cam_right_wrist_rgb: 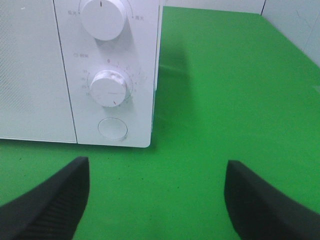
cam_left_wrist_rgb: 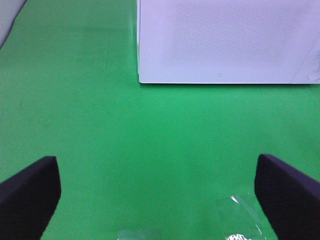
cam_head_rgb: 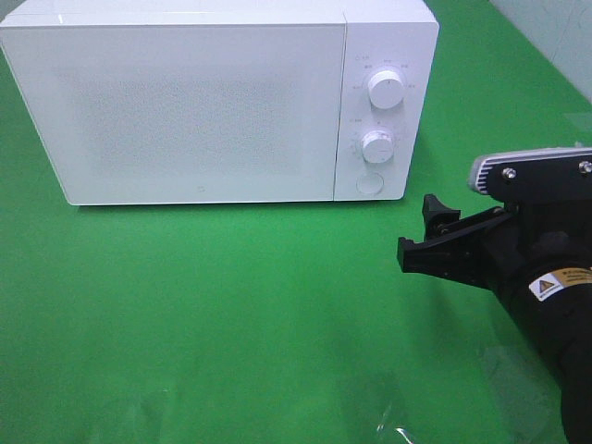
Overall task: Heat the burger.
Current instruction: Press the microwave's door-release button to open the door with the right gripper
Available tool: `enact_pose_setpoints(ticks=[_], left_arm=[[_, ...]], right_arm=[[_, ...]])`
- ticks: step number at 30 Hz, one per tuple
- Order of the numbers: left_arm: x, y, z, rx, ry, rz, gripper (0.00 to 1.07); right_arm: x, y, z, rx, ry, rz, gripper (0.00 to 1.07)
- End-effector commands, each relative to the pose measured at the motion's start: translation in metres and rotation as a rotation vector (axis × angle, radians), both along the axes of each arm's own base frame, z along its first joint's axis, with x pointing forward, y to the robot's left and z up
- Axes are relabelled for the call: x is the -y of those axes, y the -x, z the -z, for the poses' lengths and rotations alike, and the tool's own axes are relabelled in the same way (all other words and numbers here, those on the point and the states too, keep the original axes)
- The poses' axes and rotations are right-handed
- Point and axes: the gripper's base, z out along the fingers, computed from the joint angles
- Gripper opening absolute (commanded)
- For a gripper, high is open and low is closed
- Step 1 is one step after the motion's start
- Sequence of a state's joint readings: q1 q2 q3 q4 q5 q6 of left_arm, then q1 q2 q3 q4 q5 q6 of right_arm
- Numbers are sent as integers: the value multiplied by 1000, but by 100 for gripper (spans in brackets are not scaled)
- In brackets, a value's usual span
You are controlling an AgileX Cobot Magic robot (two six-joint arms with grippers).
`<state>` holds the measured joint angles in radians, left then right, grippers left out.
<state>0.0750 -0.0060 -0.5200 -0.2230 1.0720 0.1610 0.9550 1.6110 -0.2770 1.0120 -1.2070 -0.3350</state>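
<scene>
The burger is out of view in every frame. The white microwave (cam_head_rgb: pixel 203 102) stands at the back of the green table with its door closed. My right gripper (cam_head_rgb: pixel 416 229) hovers open and empty to the right of the microwave's front, a little in front of the control panel. The right wrist view shows its two dark fingers spread wide around bare green cloth (cam_right_wrist_rgb: pixel 155 200), facing the lower dial (cam_right_wrist_rgb: pixel 110 89) and the round button (cam_right_wrist_rgb: pixel 112 128). My left gripper (cam_left_wrist_rgb: pixel 157 195) is open with nothing between its fingers, high over the table in front of the microwave door (cam_left_wrist_rgb: pixel 225 40).
The control panel carries an upper dial (cam_head_rgb: pixel 386 88), a lower dial (cam_head_rgb: pixel 377 146) and a round button (cam_head_rgb: pixel 369 183). A shiny clear patch (cam_head_rgb: pixel 398 430) lies on the green cloth near the front edge. A pale wall shows at the back right.
</scene>
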Motion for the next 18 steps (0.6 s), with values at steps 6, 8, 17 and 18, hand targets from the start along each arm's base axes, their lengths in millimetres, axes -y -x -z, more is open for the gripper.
enact_pose_setpoints(ticks=[6,8,17,18], left_arm=[[0,3,1,18,3,4,98],[0,3,1,16,3,4,98],[0,2,1,11,3,4,98],[0,2,1,11,3,4,98]], right_arm=[[-4,-5,-3,119,-133,23,75],[-4,-5,-4,119,-206,29,73],[-7,-5,3,16,-873,124,50],[-7,-5,3,16,-873,124,50]])
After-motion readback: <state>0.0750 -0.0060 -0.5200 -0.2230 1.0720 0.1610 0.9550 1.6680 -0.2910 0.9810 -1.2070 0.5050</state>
